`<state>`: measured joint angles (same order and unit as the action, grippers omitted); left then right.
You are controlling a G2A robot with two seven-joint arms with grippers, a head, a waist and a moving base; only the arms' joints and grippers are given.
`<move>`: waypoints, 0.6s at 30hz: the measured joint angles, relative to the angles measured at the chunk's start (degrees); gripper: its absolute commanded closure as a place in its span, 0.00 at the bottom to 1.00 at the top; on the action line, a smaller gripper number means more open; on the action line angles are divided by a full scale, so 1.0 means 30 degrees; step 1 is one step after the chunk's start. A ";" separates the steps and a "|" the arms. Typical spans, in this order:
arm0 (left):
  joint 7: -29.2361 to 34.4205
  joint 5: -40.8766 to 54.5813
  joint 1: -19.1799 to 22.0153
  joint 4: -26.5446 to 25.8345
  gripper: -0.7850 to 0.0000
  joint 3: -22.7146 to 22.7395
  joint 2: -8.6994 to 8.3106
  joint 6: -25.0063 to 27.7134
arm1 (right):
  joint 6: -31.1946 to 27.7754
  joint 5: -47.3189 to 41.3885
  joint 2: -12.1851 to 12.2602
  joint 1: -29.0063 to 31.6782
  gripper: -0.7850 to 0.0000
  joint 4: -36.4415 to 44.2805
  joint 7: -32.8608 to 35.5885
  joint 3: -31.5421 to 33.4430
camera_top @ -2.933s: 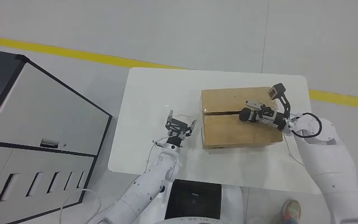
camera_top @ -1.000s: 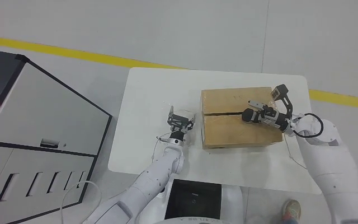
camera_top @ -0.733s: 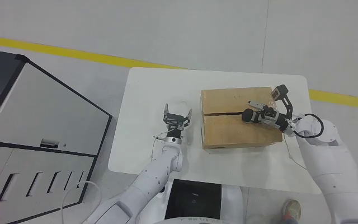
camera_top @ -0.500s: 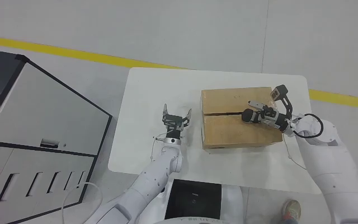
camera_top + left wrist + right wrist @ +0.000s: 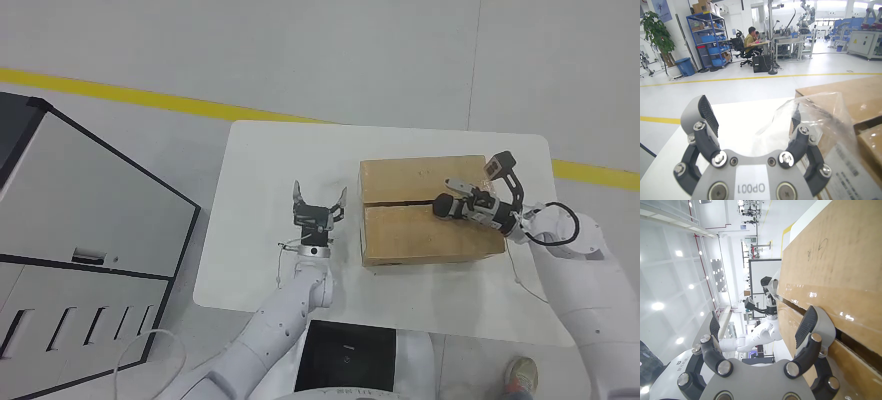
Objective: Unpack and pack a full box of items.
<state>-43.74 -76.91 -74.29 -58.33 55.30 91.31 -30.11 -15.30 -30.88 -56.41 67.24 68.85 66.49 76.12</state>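
A brown cardboard box lies on the white table, its two top flaps closed with a dark seam between them. My left gripper hangs open just beside the box's side. In the left wrist view a crumpled sleeve of clear plastic sits on the box beside one finger of the left gripper. My right gripper is open above the box top at the seam. One fingertip of the right gripper rests at the flap gap of the box.
A grey cabinet stands on the floor beyond the table's far side from the box. A yellow floor line runs behind the table. Bare table surface stretches around my left gripper.
My left gripper has shifted slightly farther up the table beside the box. My right gripper has stayed at the seam.
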 measured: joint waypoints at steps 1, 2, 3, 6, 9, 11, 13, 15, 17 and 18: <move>0.0034 -0.0125 -0.0161 -0.0435 0.00 -0.0067 0.0018 -0.0086 | 0.0001 -0.0037 0.0001 -0.0004 0.00 -0.0022 0.0021 0.0021; 0.0097 -0.0237 -0.0298 -0.0779 0.00 -0.0082 0.0018 -0.0129 | 0.0001 -0.0060 0.0001 -0.0008 0.00 -0.0041 0.0028 0.0031; 0.0185 -0.0362 -0.0446 -0.1118 0.00 -0.0064 0.0001 -0.0133 | -0.0002 -0.0084 0.0000 -0.0011 0.00 -0.0057 0.0035 0.0035; 0.0629 -0.0807 -0.0928 -0.2143 0.00 0.0125 -0.0111 0.0082 | -0.0046 -0.0182 -0.0018 -0.0023 0.00 -0.0118 0.0048 0.0027; 0.1307 -0.1267 -0.1256 -0.2908 0.00 0.0253 -0.0197 0.0319 | -0.0075 -0.0401 -0.0053 -0.0045 0.00 -0.0208 0.0108 -0.0025; 0.1825 -0.1596 -0.1439 -0.3278 0.00 0.0324 -0.0248 0.0441 | -0.0092 -0.0591 -0.0084 -0.0091 0.00 -0.0294 0.0183 -0.0082; 0.2519 -0.1705 -0.1604 -0.3591 0.00 0.0437 -0.0293 0.0678 | -0.0089 -0.0749 -0.0119 -0.0162 0.00 -0.0375 0.0246 -0.0161; 0.3108 -0.1768 -0.1695 -0.3778 0.00 0.0568 -0.0337 0.0923 | -0.0075 -0.0803 -0.0147 -0.0198 0.00 -0.0379 0.0267 -0.0247; 0.3238 -0.1800 -0.1714 -0.3809 0.00 0.0607 -0.0352 0.0974 | -0.0072 -0.0807 -0.0152 -0.0200 0.00 -0.0369 0.0268 -0.0265; 0.3221 -0.1800 -0.1712 -0.3805 0.00 0.0607 -0.0351 0.0972 | -0.0072 -0.0806 -0.0152 -0.0199 0.00 -0.0368 0.0268 -0.0264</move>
<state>-34.07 -82.31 -79.43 -69.75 57.12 90.25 -27.19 -15.52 -33.30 -56.86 66.65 67.75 67.29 75.33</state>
